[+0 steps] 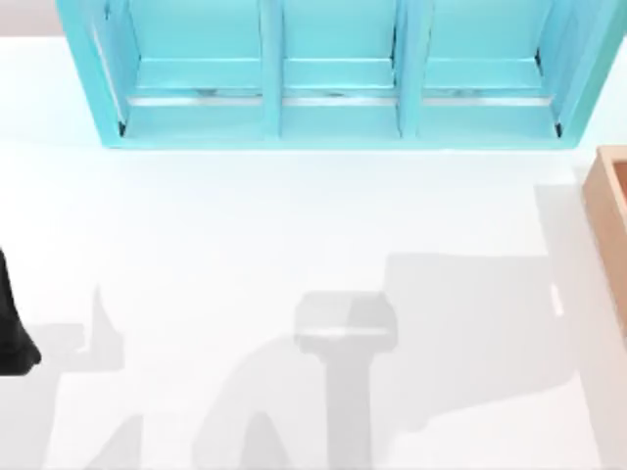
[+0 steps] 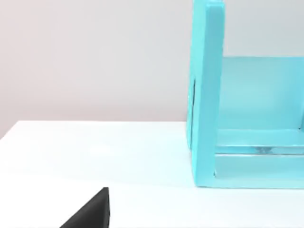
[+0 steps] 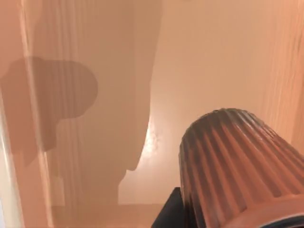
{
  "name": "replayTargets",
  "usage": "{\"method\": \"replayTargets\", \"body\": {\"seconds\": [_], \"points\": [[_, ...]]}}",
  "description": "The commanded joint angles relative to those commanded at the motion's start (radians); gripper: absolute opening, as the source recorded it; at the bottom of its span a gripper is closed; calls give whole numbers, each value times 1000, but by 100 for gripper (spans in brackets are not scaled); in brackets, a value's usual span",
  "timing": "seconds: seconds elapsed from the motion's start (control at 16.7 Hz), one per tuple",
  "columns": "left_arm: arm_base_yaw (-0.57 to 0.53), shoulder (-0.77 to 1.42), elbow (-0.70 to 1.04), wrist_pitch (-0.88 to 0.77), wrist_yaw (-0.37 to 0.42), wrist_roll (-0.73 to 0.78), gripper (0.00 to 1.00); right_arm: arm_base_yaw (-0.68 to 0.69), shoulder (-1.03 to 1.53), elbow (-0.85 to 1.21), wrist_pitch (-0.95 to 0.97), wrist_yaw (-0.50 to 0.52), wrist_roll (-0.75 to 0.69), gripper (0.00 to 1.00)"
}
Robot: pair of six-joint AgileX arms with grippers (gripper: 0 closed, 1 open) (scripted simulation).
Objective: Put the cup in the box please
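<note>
white table point(image 1: 294, 225); turquoise shelf point(image 1: 338, 73) at back; right gripper point(image 3: 173, 211) grasping cup point(image 3: 237, 166) over box point(image 3: 209, 57); left arm point(image 1: 12, 323) parked left.

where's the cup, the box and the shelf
cup point(image 3: 237, 166), right wrist view, on its ribbed side wall
box point(image 1: 609, 196), top view, on its thick wall at the table's right edge
shelf point(image 1: 338, 122), top view, on its front ledge

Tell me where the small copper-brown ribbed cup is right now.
The small copper-brown ribbed cup is in the right wrist view, close to the camera against the wood-coloured inner surfaces of the light tan-orange box, which sits at the table's right edge in the top view.
</note>
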Motion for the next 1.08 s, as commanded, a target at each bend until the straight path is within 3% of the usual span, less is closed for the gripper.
{"method": "replayTargets", "body": {"seconds": [0.3,0.78,1.08], "points": [[0,0,0,0,0,0,100,5,4,-14,18,-1,1,0],[0,0,0,0,0,0,100,0,4,-241,245,0,0,0],[0,0,0,0,0,0,100,-1,5,-252,257,0,0,0]]}}
